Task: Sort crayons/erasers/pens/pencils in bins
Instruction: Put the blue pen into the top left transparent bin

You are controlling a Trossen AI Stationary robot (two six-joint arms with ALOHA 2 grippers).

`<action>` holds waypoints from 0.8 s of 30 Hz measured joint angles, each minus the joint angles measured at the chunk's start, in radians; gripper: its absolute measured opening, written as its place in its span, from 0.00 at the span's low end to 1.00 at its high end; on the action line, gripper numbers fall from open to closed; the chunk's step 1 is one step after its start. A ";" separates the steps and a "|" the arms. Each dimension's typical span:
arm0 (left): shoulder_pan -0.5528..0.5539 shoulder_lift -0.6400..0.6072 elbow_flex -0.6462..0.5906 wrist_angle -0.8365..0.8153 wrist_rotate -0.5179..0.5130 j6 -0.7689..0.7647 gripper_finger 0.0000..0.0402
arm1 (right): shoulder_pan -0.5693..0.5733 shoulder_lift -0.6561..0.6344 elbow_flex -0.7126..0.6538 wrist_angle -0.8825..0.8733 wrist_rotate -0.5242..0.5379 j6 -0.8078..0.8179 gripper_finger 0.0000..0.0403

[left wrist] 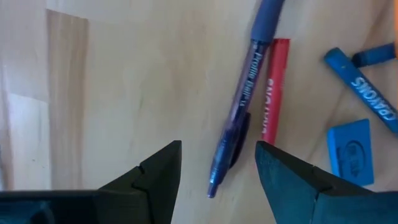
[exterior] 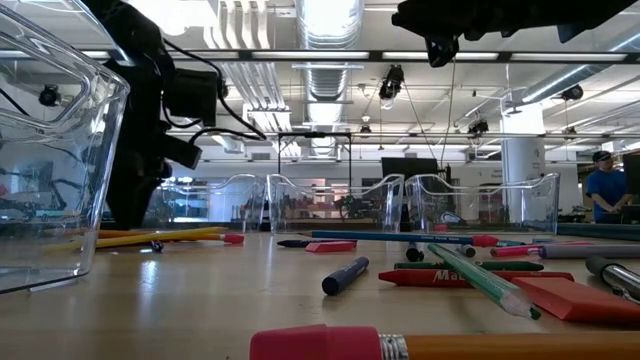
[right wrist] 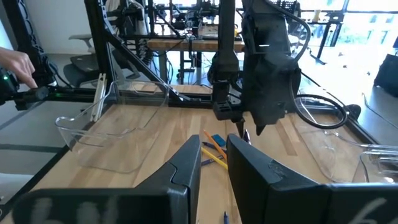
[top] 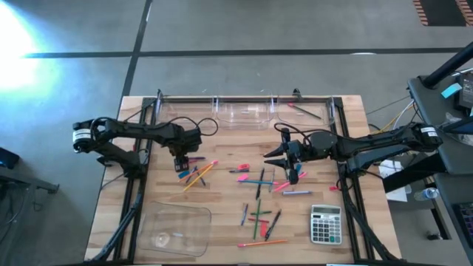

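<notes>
Nearest the front edge of the table sit the shallow clear tray on the left and a grey calculator on the right, with pens, pencils and crayons scattered between and just beyond them. Farther in, the left gripper hangs with its fingers apart and empty over a purplish-blue pen that lies against a red crayon, a blue eraser near; the right gripper hovers mid-table, fingers narrowly parted, holding nothing. The three small clear tubs line the far edge.

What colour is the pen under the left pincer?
Purplish-blue pen, best seen in the left wrist view.
</notes>
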 joint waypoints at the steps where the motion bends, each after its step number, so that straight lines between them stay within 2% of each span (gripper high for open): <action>1: 0.000 0.000 0.000 -0.002 0.001 0.000 0.48 | 0.000 0.000 0.000 0.000 0.000 0.000 0.17; 8: 0.000 0.007 0.001 -0.001 0.001 0.000 0.48 | 0.000 0.000 0.000 0.000 0.006 0.000 0.17; 18: 0.000 0.142 0.015 -0.010 0.001 0.002 0.48 | 0.000 0.000 -0.001 0.000 0.007 0.008 0.17; 24: 0.000 0.151 0.029 -0.013 0.000 0.003 0.48 | 0.000 0.000 -0.001 0.000 0.008 0.004 0.17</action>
